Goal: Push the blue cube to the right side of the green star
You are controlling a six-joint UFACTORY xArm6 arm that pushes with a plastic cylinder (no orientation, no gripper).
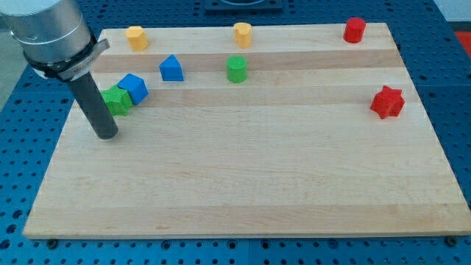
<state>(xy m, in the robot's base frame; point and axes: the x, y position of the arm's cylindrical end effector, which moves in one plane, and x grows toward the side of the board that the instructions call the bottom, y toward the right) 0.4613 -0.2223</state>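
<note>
The blue cube (134, 88) sits near the board's left side, touching the upper right of the green star (116, 101). My tip (107, 136) rests on the board just below and slightly left of the green star, a short gap apart from it. The rod rises up to the view's top left and hides part of the board's left edge.
A blue house-shaped block (171, 68) and a green cylinder (236, 69) lie to the right of the cube. Two yellow blocks (135, 37) (243, 34) and a red cylinder (355, 29) line the top edge. A red star (387, 101) sits at the right.
</note>
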